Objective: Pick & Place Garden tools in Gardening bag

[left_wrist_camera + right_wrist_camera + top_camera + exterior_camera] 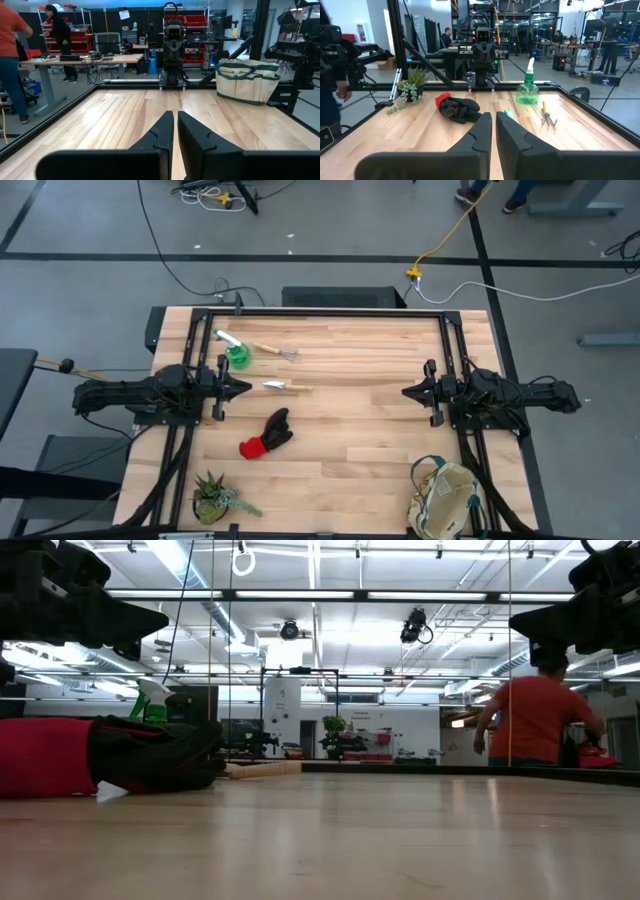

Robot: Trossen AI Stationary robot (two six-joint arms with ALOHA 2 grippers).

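On the pale wooden table (350,430) the garden tools lie in a loose cluster toward the left arm's side, none of them held. Farthest from the front edge, the bright green round spray bottle (238,356) lies near the far left corner with its white handle angled toward that corner; in the right wrist view it stands upright (527,93), translucent, with a bulbous body and slim white neck. Just beside it, the small rake (276,351) stretches along the table's width, pale wooden handle toward the bottle and metal tines toward the right arm. Nearer the middle, the trowel (286,386) lies on the same axis, its shiny metal blade pointing to the left gripper and its wooden handle away. Closer to the front, the glove pair (267,435) runs on a diagonal, soft fabric, red cuff toward the front left, black fingers toward the table's centre. At the front right corner sits the gardening bag (446,498), beige canvas with dark green trim and a round mouth, well apart from every tool. A spiky green potted plant (213,496) stands at the front left. The left gripper (246,388) hovers at the left edge, fingers pressed together on nothing; the right gripper (406,392) faces it from the right edge, fingers likewise together and empty.
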